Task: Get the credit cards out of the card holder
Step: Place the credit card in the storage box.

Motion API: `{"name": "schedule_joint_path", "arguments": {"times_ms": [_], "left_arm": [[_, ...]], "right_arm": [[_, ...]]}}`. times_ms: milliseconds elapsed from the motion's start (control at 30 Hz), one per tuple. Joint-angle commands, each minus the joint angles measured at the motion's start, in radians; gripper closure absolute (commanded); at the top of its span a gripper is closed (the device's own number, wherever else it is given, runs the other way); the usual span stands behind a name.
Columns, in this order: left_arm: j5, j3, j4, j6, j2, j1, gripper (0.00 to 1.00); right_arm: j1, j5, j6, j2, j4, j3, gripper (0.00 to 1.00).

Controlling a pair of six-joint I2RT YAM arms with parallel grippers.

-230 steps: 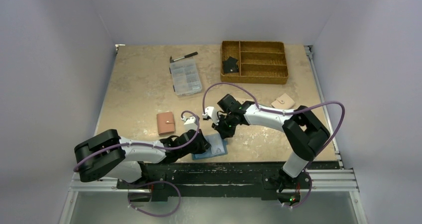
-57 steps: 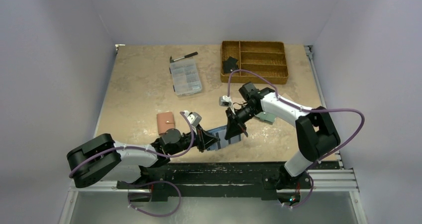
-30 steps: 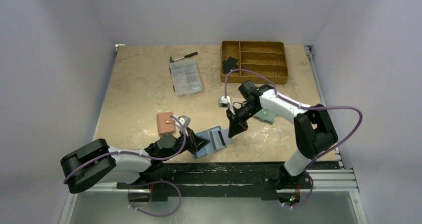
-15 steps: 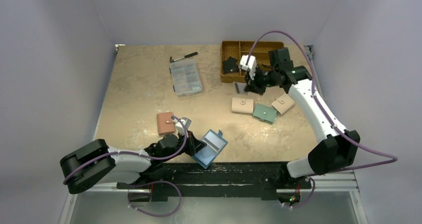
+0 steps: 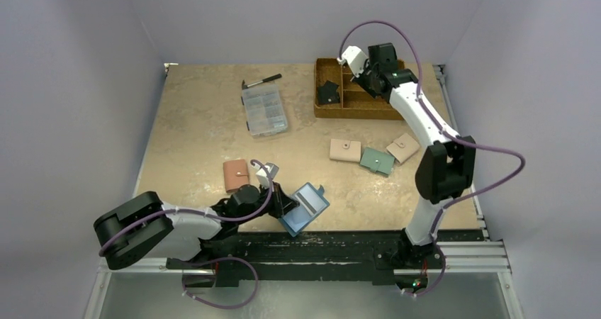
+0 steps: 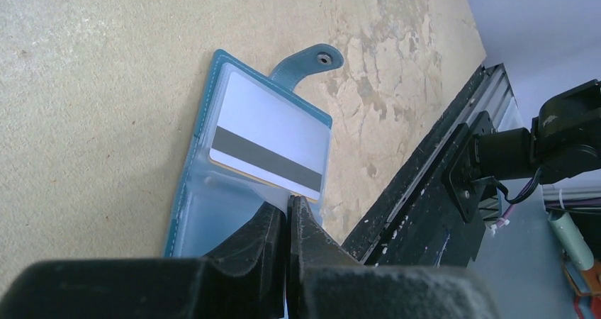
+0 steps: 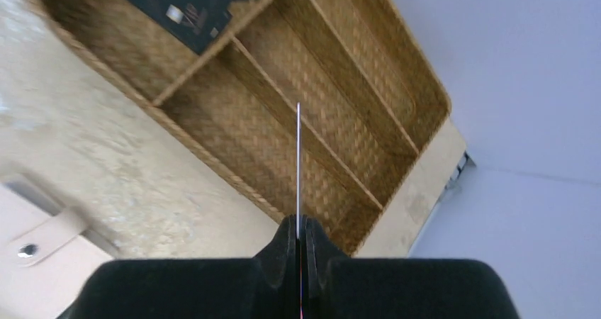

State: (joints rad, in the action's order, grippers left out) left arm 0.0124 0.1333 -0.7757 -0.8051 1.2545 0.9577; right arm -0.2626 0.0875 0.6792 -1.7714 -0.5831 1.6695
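The light blue card holder point(image 5: 305, 207) lies open near the table's front edge, its snap tab point(image 6: 312, 58) pointing away. My left gripper point(image 5: 283, 204) is shut on the edge of its clear inner sleeve point(image 6: 289, 204). A greyish card with a dark stripe point(image 6: 273, 149) sits in the sleeve, with a tan edge under it. My right gripper point(image 5: 361, 74) is shut on a thin card seen edge-on point(image 7: 298, 163), held above the wicker tray point(image 5: 397, 112). A black card point(image 5: 327, 92) lies in the tray's left compartment, also in the right wrist view point(image 7: 188, 3).
A beige wallet point(image 5: 345, 149), a teal-green wallet point(image 5: 376, 161) and a second beige wallet point(image 5: 402, 147) lie right of centre. A pink wallet point(image 5: 236, 175) lies near the left arm. A clear organiser box point(image 5: 264, 110) and a hammer point(image 5: 262, 81) are at the back.
My right gripper pulled a card away from the card holder and carried it back to above the wicker tray. My left gripper kept hold of the card holder, which shifted slightly.
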Motion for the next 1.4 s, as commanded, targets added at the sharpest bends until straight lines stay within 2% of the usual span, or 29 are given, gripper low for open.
{"name": "schedule_joint_path", "arguments": {"times_ms": [0, 467, 667, 767, 900, 1000, 1233, 1367], "left_arm": [[0.042, 0.042, -0.022, -0.006, 0.018, -0.022, 1.0], [0.091, 0.042, -0.038, -0.007, 0.055, -0.065, 1.0], [0.109, 0.045, -0.072, -0.018, 0.095, -0.073, 1.0], [0.118, 0.054, -0.081, -0.019, 0.115, -0.078, 1.0], [0.136, 0.078, -0.085, -0.017, 0.146, -0.086, 1.0], [0.154, 0.093, -0.086, -0.021, 0.168, -0.092, 1.0], [0.206, 0.109, -0.12, -0.037, 0.2, -0.101, 1.0], [0.248, 0.125, -0.122, -0.036, 0.221, -0.106, 1.0]], "right_arm": [[0.015, 0.129, 0.006, -0.099, -0.018, 0.109, 1.0], [0.024, 0.24, 0.076, -0.266, 0.056, 0.07, 1.0], [0.025, 0.273, 0.104, -0.314, 0.12, 0.068, 0.96], [0.025, 0.242, 0.079, -0.336, 0.064, 0.088, 0.88], [0.025, 0.093, 0.029, -0.325, -0.037, 0.103, 0.65], [0.025, -0.017, -0.007, -0.297, -0.08, 0.117, 0.55], [0.025, -0.185, -0.074, -0.166, -0.114, 0.068, 0.53], [0.025, -0.338, -0.079, -0.058, -0.154, -0.001, 0.52]]}}
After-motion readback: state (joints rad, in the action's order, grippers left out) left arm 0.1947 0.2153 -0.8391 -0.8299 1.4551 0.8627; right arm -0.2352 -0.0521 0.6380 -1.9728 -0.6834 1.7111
